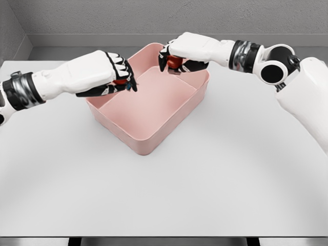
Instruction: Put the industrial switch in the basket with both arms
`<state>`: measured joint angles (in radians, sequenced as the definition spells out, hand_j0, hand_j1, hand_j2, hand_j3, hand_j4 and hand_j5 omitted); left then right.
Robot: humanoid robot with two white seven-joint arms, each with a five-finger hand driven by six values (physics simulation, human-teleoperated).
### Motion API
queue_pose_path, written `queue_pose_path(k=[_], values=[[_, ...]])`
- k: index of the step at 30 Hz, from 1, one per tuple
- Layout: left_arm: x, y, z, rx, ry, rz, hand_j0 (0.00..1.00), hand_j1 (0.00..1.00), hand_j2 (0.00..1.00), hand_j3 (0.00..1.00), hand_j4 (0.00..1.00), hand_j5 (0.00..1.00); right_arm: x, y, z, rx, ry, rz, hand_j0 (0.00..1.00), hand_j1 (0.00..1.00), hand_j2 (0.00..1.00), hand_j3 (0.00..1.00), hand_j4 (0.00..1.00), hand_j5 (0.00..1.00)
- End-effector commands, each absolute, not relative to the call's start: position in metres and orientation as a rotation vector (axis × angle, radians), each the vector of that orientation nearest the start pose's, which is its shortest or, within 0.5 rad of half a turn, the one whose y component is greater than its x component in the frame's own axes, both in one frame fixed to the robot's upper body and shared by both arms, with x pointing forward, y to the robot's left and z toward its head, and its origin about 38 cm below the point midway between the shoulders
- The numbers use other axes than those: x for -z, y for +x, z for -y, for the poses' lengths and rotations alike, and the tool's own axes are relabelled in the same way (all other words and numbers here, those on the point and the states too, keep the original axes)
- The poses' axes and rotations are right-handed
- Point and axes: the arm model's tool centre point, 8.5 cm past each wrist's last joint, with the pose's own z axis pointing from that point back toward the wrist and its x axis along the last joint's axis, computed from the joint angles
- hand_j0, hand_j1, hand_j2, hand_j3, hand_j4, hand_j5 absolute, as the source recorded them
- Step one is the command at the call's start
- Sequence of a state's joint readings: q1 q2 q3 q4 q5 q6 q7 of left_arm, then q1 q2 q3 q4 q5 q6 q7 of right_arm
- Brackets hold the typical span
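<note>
Head view, single frame. We start at the left hand [105, 77]: fingers curled, hovering over the left rim of the basket [134, 141]. Something red [121, 81] and a sliver of teal show under its fingers; we take this for part of a switch, but the piece is too hidden to name firmly.

Right hand [179, 59]: fingers curled likewise, over the far corner of the basket, closed around a red piece [175, 61] that peeks out between palm and fingers. The two red glimpses are two objects; they sit well apart, one under each hand.

Outward: the basket is pink, rectangular, rotated corner-on to us, resting on the white table [164, 195]. Its visible floor is bare; nothing lies in it that we can see.

Progress, our judgement: the carry looks done, both hands are above the basket, and what is left is the lowering or release, then withdrawal of the arms. Not yet placed.

Counts:
- hands: 2, both grasping
- baskets: 1
- red pieces seen: 2 glimpses, 2 objects
- tables: 1
- other loose items on the table: none seen
</note>
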<state>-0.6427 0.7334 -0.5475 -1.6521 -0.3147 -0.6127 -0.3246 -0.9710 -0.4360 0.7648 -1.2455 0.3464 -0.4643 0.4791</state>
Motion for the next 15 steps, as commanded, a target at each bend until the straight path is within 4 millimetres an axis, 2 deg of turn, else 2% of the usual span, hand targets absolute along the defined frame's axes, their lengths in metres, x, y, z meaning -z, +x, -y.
queue_pose_path(k=[1,2,3,4,5,15], values=[[-0.283,0.411,-0.224,-2.395,-0.435,-2.48,0.5,0.5,0.5,0.5,0.5,0.5,-0.283,0.509,0.16,-1.953,-0.346,1.714,0.43,0.43,0.43,0.43,0.43,0.43],[-0.285,0.412,-0.224,-2.391,-0.441,-2.479,0.5,0.5,0.5,0.5,0.5,0.5,-0.283,0.51,0.168,-1.951,-0.358,1.702,0.43,0.43,0.43,0.43,0.43,0.43],[-0.285,0.412,-0.224,-2.394,-0.439,-2.477,0.6,0.6,0.6,0.6,0.6,0.6,-0.283,0.51,0.171,-1.95,-0.365,1.695,0.43,0.43,0.43,0.43,0.43,0.43],[-0.286,0.412,-0.224,-2.386,-0.434,-2.486,0.84,0.84,0.84,0.84,0.84,0.84,-0.283,0.51,0.173,-1.95,-0.368,1.693,0.43,0.43,0.43,0.43,0.43,0.43],[-0.287,0.412,-0.223,-2.378,-0.432,-2.49,1.0,1.0,1.0,1.0,1.0,1.0,-0.282,0.51,0.177,-1.95,-0.374,1.685,0.43,0.43,0.43,0.43,0.43,0.43],[-0.293,0.414,-0.221,-2.356,-0.443,-2.495,1.0,1.0,1.0,1.0,1.0,1.0,-0.28,0.51,0.179,-1.949,-0.376,1.678,0.43,0.43,0.43,0.43,0.43,0.43]])
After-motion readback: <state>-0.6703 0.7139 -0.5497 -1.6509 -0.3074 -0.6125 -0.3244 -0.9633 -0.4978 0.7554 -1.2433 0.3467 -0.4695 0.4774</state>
